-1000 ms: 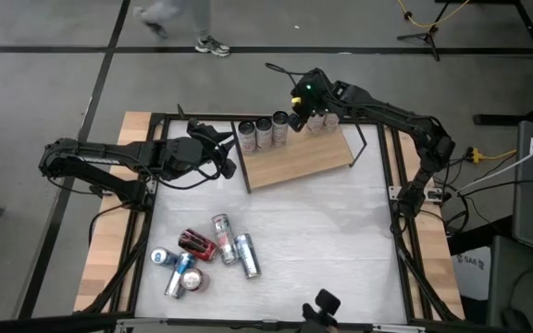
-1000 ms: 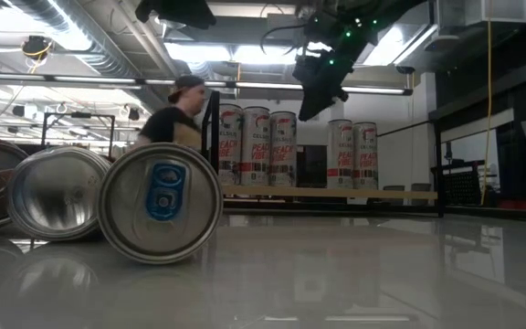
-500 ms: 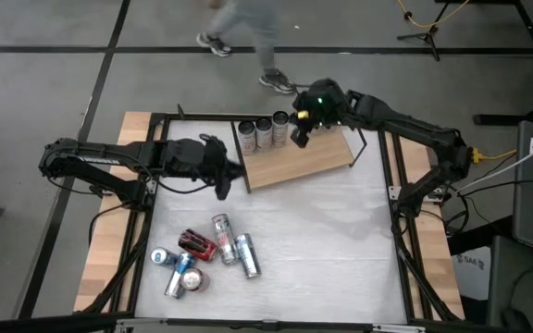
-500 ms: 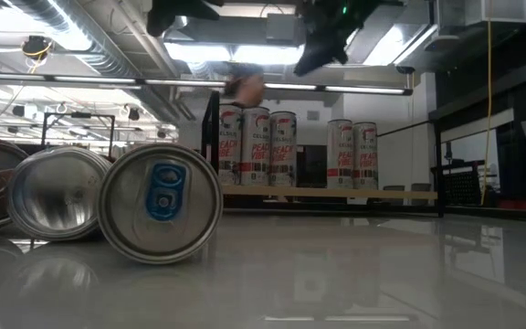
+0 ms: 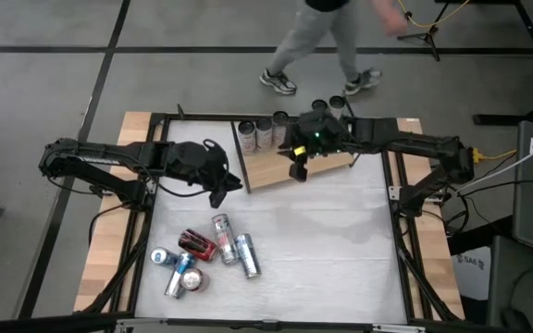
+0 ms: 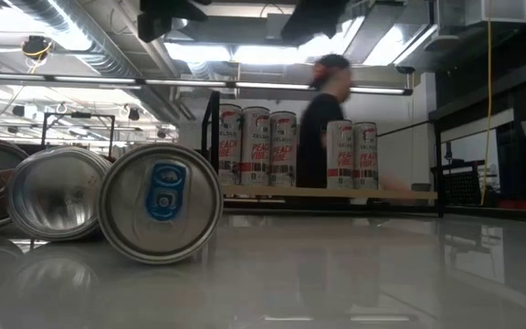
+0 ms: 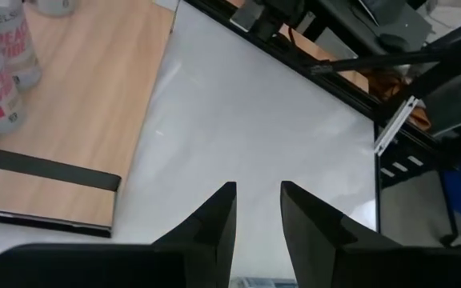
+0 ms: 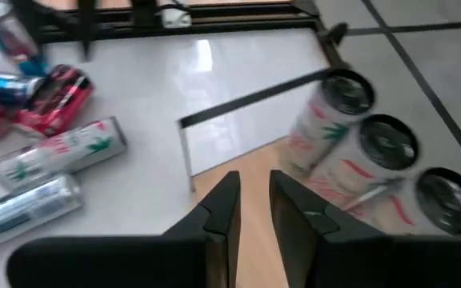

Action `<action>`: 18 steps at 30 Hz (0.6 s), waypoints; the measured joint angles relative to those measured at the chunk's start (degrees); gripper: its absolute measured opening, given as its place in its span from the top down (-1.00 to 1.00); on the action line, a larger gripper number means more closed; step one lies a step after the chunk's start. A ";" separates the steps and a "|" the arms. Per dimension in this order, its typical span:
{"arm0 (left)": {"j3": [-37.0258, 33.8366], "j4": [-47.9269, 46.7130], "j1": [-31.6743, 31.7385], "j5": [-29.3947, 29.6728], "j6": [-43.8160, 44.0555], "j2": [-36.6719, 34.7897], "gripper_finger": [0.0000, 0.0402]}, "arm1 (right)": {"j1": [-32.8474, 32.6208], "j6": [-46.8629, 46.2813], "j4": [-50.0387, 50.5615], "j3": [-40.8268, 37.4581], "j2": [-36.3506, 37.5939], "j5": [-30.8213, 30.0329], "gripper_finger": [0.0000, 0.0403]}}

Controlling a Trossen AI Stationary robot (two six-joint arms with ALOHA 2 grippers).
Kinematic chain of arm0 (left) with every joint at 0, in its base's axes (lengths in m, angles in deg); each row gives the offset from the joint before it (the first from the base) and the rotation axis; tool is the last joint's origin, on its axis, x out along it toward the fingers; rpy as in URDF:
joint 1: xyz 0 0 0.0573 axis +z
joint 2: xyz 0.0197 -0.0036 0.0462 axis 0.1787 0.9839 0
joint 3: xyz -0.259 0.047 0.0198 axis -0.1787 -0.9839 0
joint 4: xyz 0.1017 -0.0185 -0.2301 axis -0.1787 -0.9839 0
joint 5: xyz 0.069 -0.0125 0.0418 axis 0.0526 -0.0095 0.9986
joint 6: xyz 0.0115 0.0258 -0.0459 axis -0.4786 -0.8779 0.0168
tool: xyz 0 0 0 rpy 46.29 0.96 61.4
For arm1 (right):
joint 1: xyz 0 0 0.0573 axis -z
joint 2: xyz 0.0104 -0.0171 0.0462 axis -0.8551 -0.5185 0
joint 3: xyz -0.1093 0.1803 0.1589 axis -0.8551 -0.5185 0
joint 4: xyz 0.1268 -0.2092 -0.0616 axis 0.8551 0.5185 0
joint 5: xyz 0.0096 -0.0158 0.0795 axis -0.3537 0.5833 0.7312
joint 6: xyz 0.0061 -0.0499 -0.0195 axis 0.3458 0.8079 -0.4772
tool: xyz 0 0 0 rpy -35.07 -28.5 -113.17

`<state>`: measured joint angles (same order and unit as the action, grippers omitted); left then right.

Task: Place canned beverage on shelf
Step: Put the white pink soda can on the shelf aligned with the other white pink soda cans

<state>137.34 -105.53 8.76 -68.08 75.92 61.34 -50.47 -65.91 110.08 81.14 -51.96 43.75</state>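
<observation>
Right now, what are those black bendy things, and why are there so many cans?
Those are two robot arms, each ending in a two-finger gripper. One picture looks straight down from above, one looks level across the table, and two come from small cameras on the arms' wrists.

The left gripper hangs over the white table beside the shelf, fingers slightly apart, holding nothing. The right gripper is over the front edge of the wooden shelf, fingers nearly together, also empty.

The robot's job is putting drink cans on that shelf. Three upright cans stand together at one end, and two more show in the low view farther along. A pile of cans lies on its side on the table, waiting.

A person is walking past behind the table.
</observation>
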 joint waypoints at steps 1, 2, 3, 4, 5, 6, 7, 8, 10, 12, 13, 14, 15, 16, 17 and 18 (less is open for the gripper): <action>-0.01 0.04 0.03 0.05 -0.03 0.00 0.54 | -0.57 0.00 0.00 0.00 0.00 0.02 0.67; -0.02 0.09 0.03 -0.30 -0.03 0.00 0.54 | -1.09 0.00 0.00 0.00 0.00 0.01 0.67; 0.00 0.11 0.01 -0.98 -0.11 0.00 0.54 | -1.51 0.00 -0.01 0.00 0.00 0.01 0.67; -0.02 0.11 0.01 -1.34 -0.38 0.00 0.54 | -1.87 0.00 -0.02 0.00 0.00 0.01 0.67; -0.01 0.11 -0.03 -1.68 -0.97 0.00 0.54 | -2.20 0.00 -0.02 0.00 0.00 -0.02 0.67; -0.02 0.11 -0.03 -1.88 -1.57 0.00 0.54 | -2.49 0.00 0.00 0.00 0.00 -0.02 0.67; -0.01 0.11 -0.02 -1.78 -1.94 0.00 0.54 | -2.76 0.00 0.00 0.00 0.00 -0.01 0.67; 0.00 0.11 -0.01 -1.56 -2.00 0.00 0.54 | -2.82 0.00 -0.02 0.00 0.00 -0.03 0.67; 0.00 0.20 0.19 -0.77 -1.10 0.48 0.51 | -2.93 0.00 -0.02 0.00 0.00 -0.02 0.67; 0.00 -0.08 0.56 -0.14 0.23 0.76 0.45 | -3.09 0.00 -0.01 0.00 0.00 -0.01 0.67; 0.00 -0.08 0.67 0.06 0.46 0.99 0.40 | -3.06 -0.01 -0.02 0.00 0.00 -0.03 0.67; 0.00 0.16 0.91 0.34 1.31 1.32 0.35 | -3.06 0.00 -0.03 0.00 0.00 -0.03 0.67; 0.02 0.13 1.21 0.97 2.69 1.54 0.29 | -3.06 0.00 -0.04 0.00 0.00 -0.03 0.67; 0.02 -0.43 1.49 2.18 4.61 1.86 0.23 | -3.06 0.00 -0.02 0.00 0.00 -0.03 0.67; 0.02 -1.05 1.64 3.90 7.19 2.59 0.17 | -3.04 0.00 -0.02 0.00 0.00 -0.03 0.67; 0.02 -1.15 1.95 5.55 9.18 3.33 0.11 | -3.04 0.00 -0.05 0.00 0.00 -0.03 0.67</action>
<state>137.37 -106.68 10.71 -62.53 85.09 64.66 -53.51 -65.91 110.04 81.14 -51.96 43.72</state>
